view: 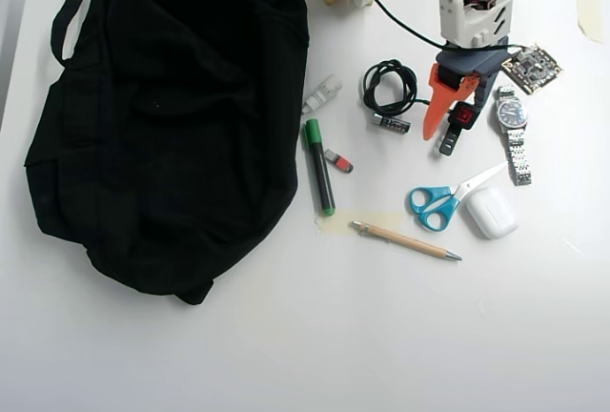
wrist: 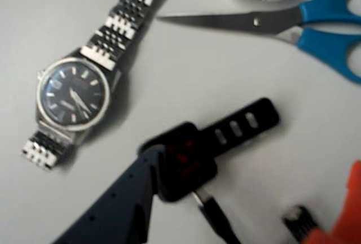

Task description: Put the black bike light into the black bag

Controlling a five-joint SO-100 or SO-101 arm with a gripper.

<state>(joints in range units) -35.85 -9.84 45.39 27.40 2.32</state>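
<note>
In the wrist view, the black bike light (wrist: pixel 189 159) is seen on the tabletop (wrist: pixel 186 86), with a dark jaw touching it from 8 o'clock and an orange jaw apart at 4 o'clock; the jaws (wrist: pixel 248 201) are spread. In the overhead view, the black bag (view: pixel 172 116) is seen well apart at 9 o'clock from the light (view: pixel 461 118)

Black bag (view: pixel 172 116); black bike light (wrist: pixel 189 159), red lens. Gripper (view: pixel 460 114): one orange finger, one dark blue. Wristwatch (wrist: pixel 73 94): silver band, dark blue dial. Scissors (view: pixel 438 204) blue-handled. Marker (view: pixel 318 166) green-capped, black barrel. White table (view: pixel 381 336).
</note>
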